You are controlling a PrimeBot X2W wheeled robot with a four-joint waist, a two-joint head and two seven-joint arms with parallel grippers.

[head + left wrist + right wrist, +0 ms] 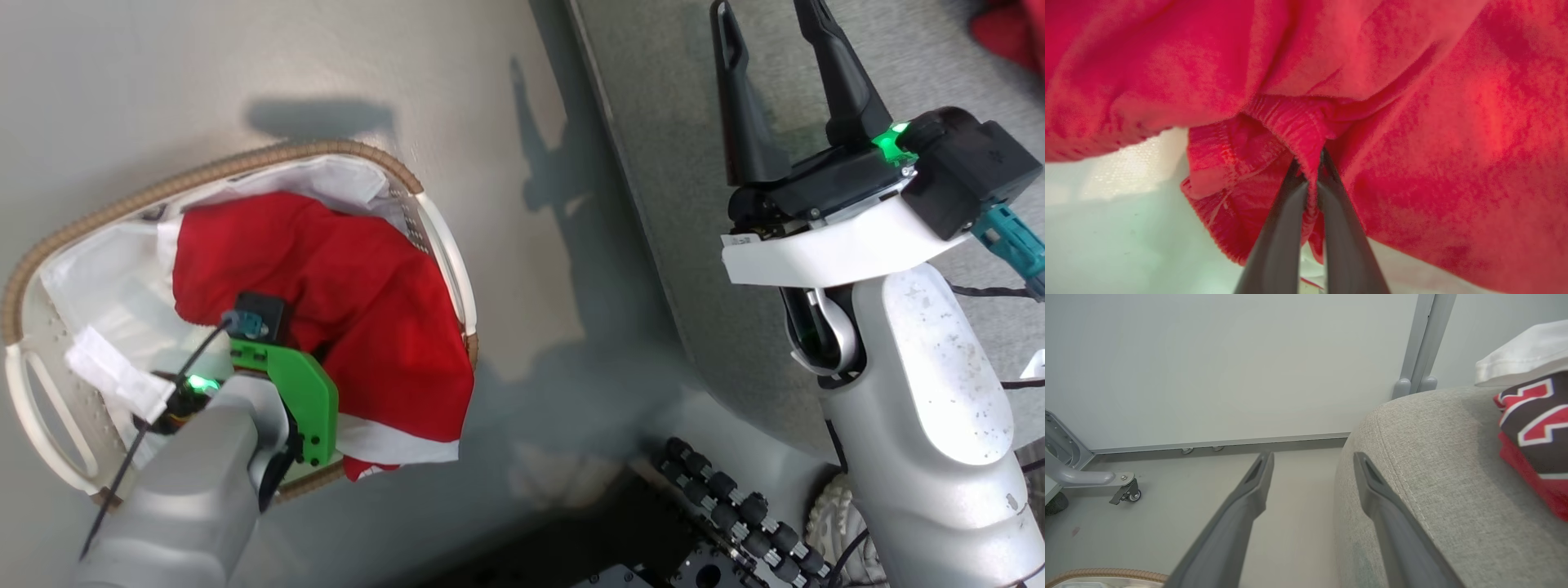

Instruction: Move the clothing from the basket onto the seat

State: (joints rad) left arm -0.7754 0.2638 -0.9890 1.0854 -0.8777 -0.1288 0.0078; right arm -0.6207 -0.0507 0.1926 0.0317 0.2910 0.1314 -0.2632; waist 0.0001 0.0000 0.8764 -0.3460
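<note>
Two red garments: a clothing heap in the basket; a second garment on the seat.
Left gripper: fingers pinched on the heap's ribbed hem.
Right gripper: fingers spread, empty, above the seat's edge.
Surroundings: grey floor, pale wall, one castered leg.

Under me is a pale grey floor. Behind it I see a plain light wall with a grey upright post, and a metal frame on a small caster wheel
</note>
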